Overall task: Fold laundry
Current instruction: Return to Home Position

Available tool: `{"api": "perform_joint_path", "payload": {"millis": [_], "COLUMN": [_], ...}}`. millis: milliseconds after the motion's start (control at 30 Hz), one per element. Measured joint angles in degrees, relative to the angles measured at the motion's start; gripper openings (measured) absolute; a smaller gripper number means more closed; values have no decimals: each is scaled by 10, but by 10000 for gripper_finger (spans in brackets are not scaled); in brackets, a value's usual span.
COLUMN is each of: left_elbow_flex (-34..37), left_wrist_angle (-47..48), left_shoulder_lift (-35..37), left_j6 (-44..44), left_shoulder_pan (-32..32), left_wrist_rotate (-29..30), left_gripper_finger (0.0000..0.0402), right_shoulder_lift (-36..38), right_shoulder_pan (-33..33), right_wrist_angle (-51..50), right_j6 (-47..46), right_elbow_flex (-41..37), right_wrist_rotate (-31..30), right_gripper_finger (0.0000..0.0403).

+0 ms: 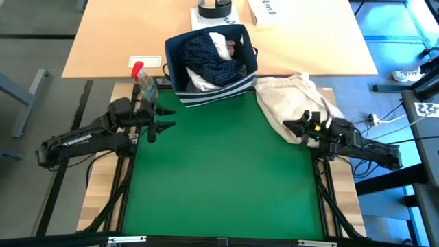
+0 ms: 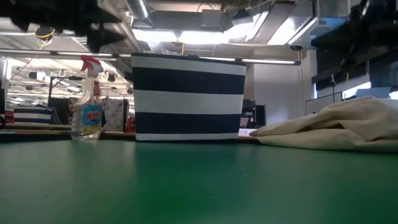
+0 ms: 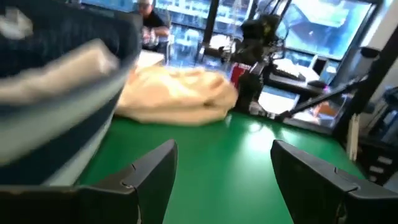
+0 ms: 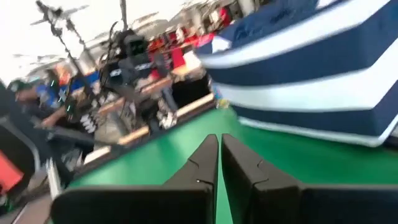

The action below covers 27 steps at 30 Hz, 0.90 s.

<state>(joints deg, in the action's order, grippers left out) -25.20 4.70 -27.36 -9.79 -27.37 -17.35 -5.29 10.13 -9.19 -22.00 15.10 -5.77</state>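
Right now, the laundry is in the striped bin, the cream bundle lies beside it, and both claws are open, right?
Not quite. Only the left claw is open; the right claw is shut, its fingers pressed together, as the right wrist view shows. The laundry is in the striped bin and the cream bundle lies beside it.

Laundry (image 1: 214, 60) crumpled in bin (image 1: 221, 94), rear ctr.

Green-topped table (image 1: 219, 185) carries three items at its far edge — a spray bottle at left, a navy white-striped bin (image 1: 219, 96) centrally, a cream cloth bundle (image 1: 285, 99) just beside it.
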Motion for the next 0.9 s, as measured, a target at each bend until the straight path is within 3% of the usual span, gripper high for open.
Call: {"api": "perform_joint_path", "payload": {"millis": [200, 400, 700, 900], "left_elbow_flex": [92, 163, 245, 248], "left_wrist_angle": [-49, -93, -96, -80], "left_shoulder_lift": [71, 146, 246, 272], "left_j6": [-16, -25, -67, -57], "left_shoulder_pan": [24, 39, 39, 39], "left_wrist_rotate": [-2, 1, 0, 4], "left_gripper_finger": [252, 252, 252, 252], "right_shoulder_lift": [29, 38, 38, 39], "right_shoulder_pan": [0, 0, 0, 0], "right_wrist_angle": [37, 75, 142, 158], "right_j6": [30, 48, 55, 63], "right_elbow_flex": [-61, -89, -138, -147], "right_wrist_rotate": [59, 65, 75, 94], "right_gripper_finger": [21, 21, 21, 21]}}
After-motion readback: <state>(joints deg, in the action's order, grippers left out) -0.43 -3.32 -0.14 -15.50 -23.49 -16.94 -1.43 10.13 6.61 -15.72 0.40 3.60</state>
